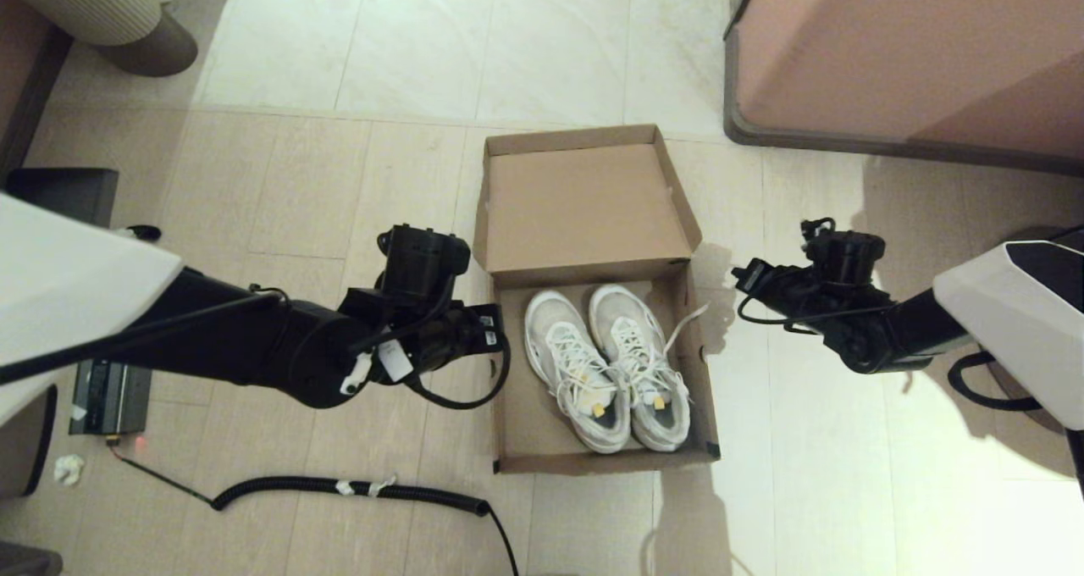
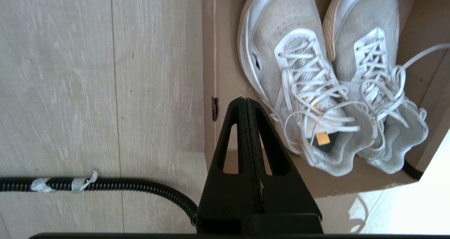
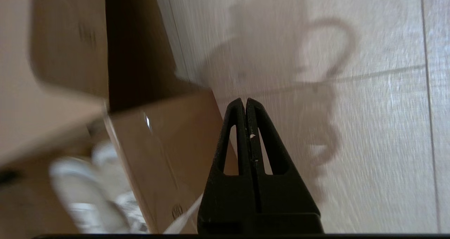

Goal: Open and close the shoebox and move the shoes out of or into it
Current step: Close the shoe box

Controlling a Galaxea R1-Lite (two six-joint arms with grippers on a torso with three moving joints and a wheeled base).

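Observation:
The brown cardboard shoebox [image 1: 518, 415] stands open on the floor, its flap lid [image 1: 584, 207] tilted back on the far side. Both white sneakers [image 1: 605, 368] lie side by side inside it, toes toward the lid, and show close up in the left wrist view [image 2: 302, 73]. One white lace [image 1: 688, 322] hangs over the box's right wall. My left gripper [image 2: 245, 99] is shut and empty, hovering by the box's left wall [image 2: 210, 73]. My right gripper [image 3: 245, 100] is shut and empty, above the floor just outside the box's right wall [image 3: 165, 144].
A pinkish-brown cabinet [image 1: 906, 51] stands at the back right. A black corrugated cable [image 1: 356, 487] runs across the floor in front of the box's left side. A black device [image 1: 106, 394] and dark furniture [image 1: 59, 191] sit at the far left.

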